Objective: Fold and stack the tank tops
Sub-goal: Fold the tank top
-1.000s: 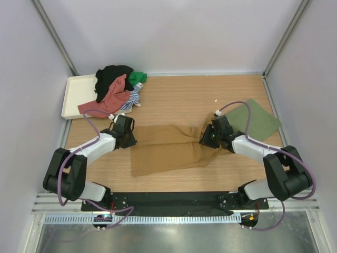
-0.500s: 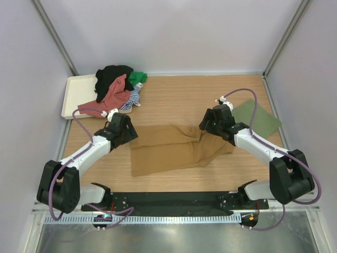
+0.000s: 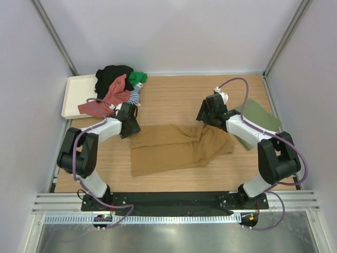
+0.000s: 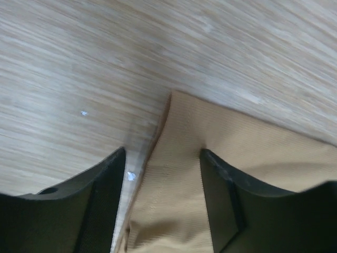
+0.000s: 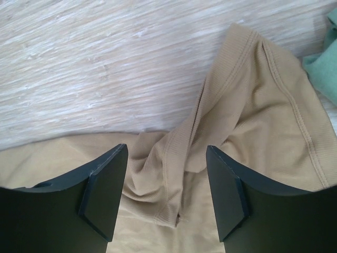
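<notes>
top external shows the brown tank top (image 3: 174, 150) lying on the table (image 3: 179, 100); left gripper (image 3: 130, 127) at its far left corner, right gripper (image 3: 206, 117) over its straps (both with fingers spread, pinching nothing).

We see a pale wood table (image 3: 174, 97) beneath the left gripper (image 3: 132, 132) and right gripper (image 3: 202, 120). Plain lilac walls (image 3: 174, 37) rise beyond them under soft, even light.
</notes>
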Available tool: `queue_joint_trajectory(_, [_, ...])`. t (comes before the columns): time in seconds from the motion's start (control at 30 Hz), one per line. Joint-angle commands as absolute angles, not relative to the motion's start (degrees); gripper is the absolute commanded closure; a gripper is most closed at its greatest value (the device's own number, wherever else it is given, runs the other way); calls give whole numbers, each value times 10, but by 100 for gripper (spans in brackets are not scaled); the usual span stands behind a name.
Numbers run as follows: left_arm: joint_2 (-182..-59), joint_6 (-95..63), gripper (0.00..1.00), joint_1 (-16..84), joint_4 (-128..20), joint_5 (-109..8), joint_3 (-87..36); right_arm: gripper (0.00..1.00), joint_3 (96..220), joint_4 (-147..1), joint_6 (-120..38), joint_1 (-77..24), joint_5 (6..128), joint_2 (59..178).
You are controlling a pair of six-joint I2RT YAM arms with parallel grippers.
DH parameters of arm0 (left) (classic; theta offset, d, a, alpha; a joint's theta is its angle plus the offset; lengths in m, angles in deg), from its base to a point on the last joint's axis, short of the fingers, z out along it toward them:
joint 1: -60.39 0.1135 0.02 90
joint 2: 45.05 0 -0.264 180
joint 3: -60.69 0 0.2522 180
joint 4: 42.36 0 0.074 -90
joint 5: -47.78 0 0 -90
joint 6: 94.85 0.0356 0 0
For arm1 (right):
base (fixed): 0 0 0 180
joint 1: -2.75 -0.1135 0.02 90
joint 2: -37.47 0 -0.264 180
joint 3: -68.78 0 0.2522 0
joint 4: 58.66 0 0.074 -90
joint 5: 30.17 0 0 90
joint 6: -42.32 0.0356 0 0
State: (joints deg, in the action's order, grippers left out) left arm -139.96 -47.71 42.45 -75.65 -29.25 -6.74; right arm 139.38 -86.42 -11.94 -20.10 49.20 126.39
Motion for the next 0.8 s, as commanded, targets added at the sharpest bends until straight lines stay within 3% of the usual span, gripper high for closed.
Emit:
queue_joint_trajectory(0.0, [-1429, -470, 44, 431, -737, -295, -98, 33, 1438, -866, -134, -199, 465, 1293])
queue_joint_trajectory(0.13, [-1452, -471, 69, 448, -727, -302, -96, 31, 1488, -891, -131, -198, 428, 1340])
queue_joint_trajectory(0.17, [-1452, -473, 80, 457, -727, -306, -93, 30, 1497, -900, -128, -198, 417, 1348])
queue_joint_trajectory(0.27, [-1436, -471, 94, 507, -712, -323, -60, 30, 1522, -928, -122, -197, 389, 1375])
queue_joint_trajectory(0.43, [-1415, -470, 100, 519, -700, -336, -43, 31, 1557, -937, -110, -192, 376, 1416])
queue_joint_trajectory(0.77, [-1414, -463, 100, 519, -701, -347, -44, 32, 1630, -942, -99, -171, 390, 1481])
